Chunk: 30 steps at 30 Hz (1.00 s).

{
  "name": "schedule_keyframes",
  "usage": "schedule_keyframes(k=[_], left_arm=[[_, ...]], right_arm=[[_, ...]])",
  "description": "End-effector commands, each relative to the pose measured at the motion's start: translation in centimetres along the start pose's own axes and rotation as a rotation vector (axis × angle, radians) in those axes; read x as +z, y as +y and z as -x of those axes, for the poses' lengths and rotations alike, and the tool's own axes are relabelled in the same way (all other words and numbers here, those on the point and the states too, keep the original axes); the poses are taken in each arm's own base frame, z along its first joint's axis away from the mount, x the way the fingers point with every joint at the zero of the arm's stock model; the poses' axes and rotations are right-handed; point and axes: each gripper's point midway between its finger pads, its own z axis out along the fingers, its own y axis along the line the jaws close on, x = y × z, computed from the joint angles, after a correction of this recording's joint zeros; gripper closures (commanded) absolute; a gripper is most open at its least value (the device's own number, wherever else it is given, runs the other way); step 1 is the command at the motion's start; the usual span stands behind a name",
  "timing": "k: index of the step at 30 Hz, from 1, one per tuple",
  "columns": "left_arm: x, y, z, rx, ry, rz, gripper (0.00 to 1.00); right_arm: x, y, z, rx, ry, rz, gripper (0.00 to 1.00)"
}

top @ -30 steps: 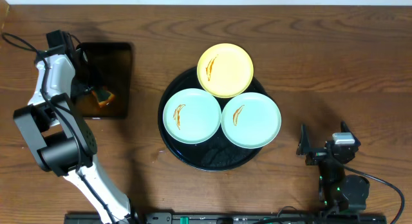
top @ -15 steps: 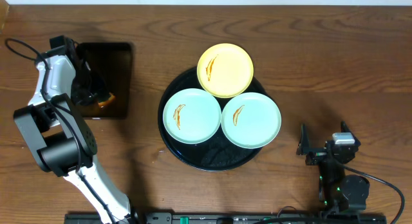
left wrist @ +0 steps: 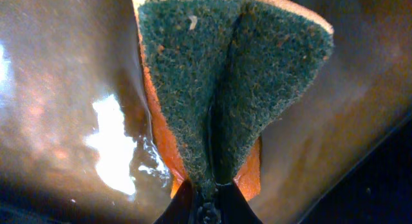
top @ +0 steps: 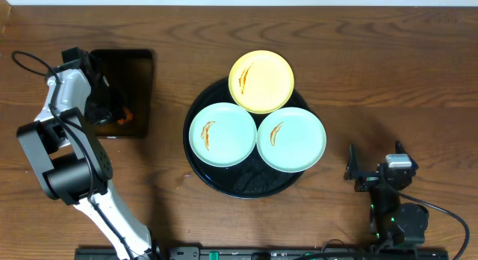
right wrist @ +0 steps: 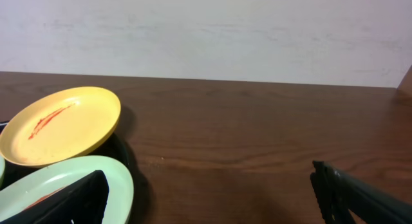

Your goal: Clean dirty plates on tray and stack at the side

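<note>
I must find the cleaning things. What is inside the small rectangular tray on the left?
The rectangular tray holds an orange sponge with a green scouring face, pinched by the left tool over the wet brownish floor. Overhead, the arm covers most of the sponge.

A dark brown wooden table (top: 388,73) filled the scene, its grain running in long wavy bands. Behind its far edge stood a plain off-white wall (right wrist: 206,31), evenly lit, with soft shadows on the wood.
</note>
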Motion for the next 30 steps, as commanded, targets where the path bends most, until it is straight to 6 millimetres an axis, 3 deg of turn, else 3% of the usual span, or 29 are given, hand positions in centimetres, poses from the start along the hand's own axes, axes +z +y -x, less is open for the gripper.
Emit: schedule_keyframes(k=[1, 6, 7, 8, 10, 11, 17, 23, 25, 29, 30], left_arm=[[-1.2, -0.1, 0.3, -0.002, -0.014, 0.001, 0.93], [-2.6, -0.4, 1.2, 0.005, -0.067, -0.01, 0.91], [-2.7, -0.5, 1.4, 0.006, -0.077, -0.012, 0.74], [-2.7, -0.5, 1.6, 0.007, -0.088, -0.014, 0.51], [-2.7, -0.6, 2.0, 0.009, -0.102, -0.016, 0.37], [-2.8, -0.6, 2.2, 0.011, -0.113, -0.016, 0.37], [-2.3, -0.8, 3.7, 0.031, -0.163, -0.026, 0.36], [-0.8, -0.6, 3.4, 0.027, -0.13, -0.019, 0.38], [-0.7, -0.5, 3.2, 0.027, -0.125, -0.018, 0.44], [-0.7, -0.5, 3.0, 0.026, -0.118, -0.017, 0.72], [-0.7, -0.5, 3.0, 0.026, -0.116, -0.016, 0.75]], right_arm=[[0.0, -0.2, -0.1, -0.007, 0.001, -0.01, 0.01], [0.0, -0.2, -0.1, -0.007, 0.001, -0.01, 0.01], [0.0, -0.2, -0.1, -0.007, 0.001, -0.01, 0.01], [0.0, -0.2, -0.1, -0.007, 0.001, -0.01, 0.01], [0.0, -0.2, -0.1, -0.007, 0.001, -0.01, 0.01], [0.0, -0.2, -0.1, -0.007, 0.001, -0.01, 0.01], [0.0, -0.2, -0.1, -0.007, 0.001, -0.01, 0.01], [0.0, -0.2, -0.1, -0.007, 0.001, -0.01, 0.01], [0.0, -0.2, -0.1, -0.007, 0.001, -0.01, 0.01], [0.0, -0.2, -0.1, -0.007, 0.001, -0.01, 0.01], [0.0, -0.2, -0.1, -0.007, 0.001, -0.01, 0.01]])
